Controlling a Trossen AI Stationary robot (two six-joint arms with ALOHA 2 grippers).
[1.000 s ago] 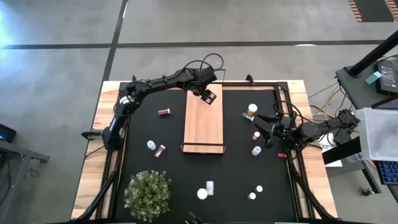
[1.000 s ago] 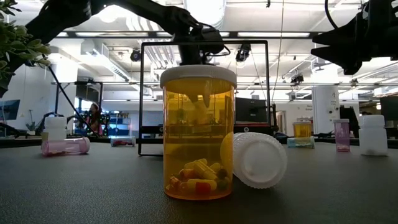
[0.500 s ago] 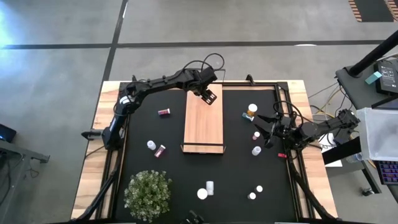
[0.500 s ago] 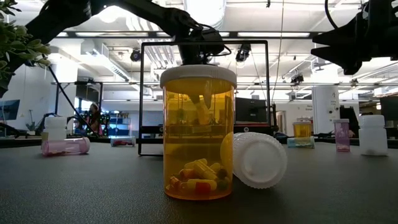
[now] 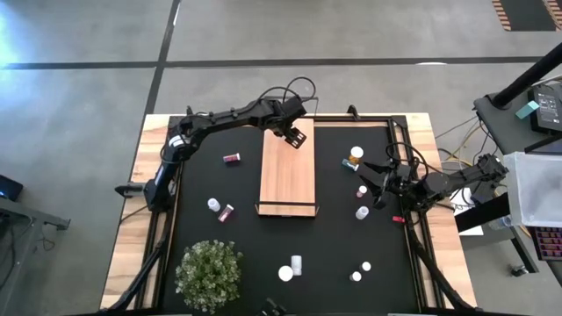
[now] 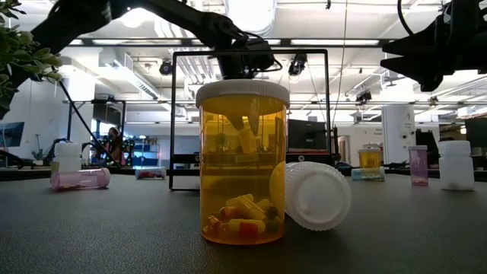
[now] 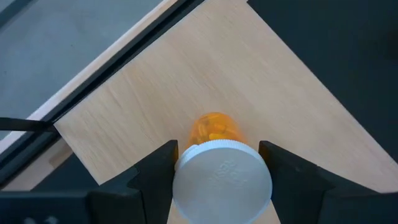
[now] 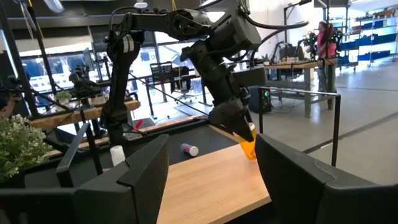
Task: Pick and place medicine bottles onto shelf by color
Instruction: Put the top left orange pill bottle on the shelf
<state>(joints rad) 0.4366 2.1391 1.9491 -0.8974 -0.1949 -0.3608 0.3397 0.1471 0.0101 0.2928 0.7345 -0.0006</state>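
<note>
**First bottle reaching the shelf, nearly all left**

The counter [image 5: 145,263] carries the shelf [image 5: 287,180], bare so far. My left jaws [image 7: 217,165] grip an orange bottle [image 7: 213,127] over its far end. My right jaws [image 5: 379,186] wait parted, empty. Scattered bottles [image 5: 360,191] remain unsorted on the mat.

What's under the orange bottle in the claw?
The wooden shelf lies under the orange bottle held by the left claw. The white cap hides whether the bottle's base touches the wood.
</note>
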